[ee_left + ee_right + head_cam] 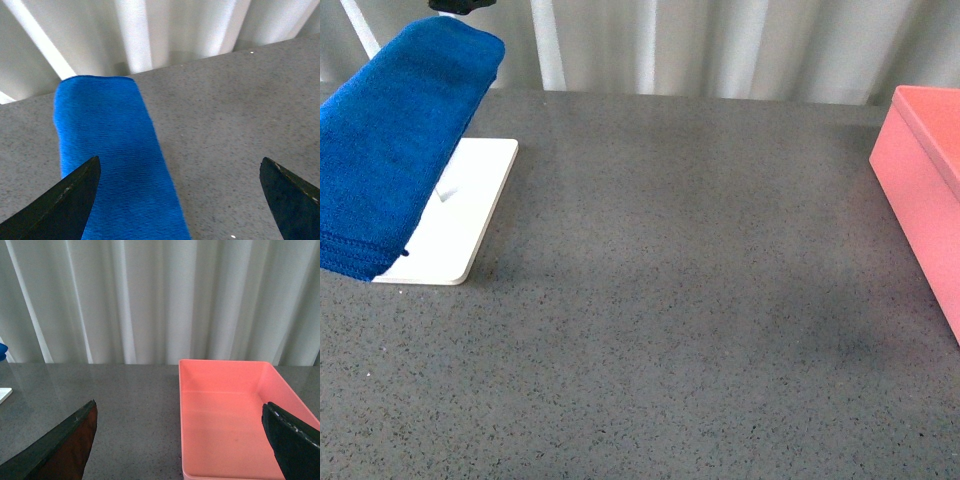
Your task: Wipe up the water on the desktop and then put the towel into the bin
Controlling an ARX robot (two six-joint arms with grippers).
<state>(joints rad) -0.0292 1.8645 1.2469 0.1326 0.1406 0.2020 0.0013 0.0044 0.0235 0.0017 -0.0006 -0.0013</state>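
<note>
Wide apart, empty — left fingers over towel, right fingers near bin.

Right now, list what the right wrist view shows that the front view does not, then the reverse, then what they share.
Right wrist view only: the inside of the bin, bare where it shows, and the right gripper, open. Front view only: most of the towel, draped over a white rack; the right wrist view catches just a blue and white sliver at its edge. Both: the bin, the speckled desktop and the pale curtain behind it.
</note>
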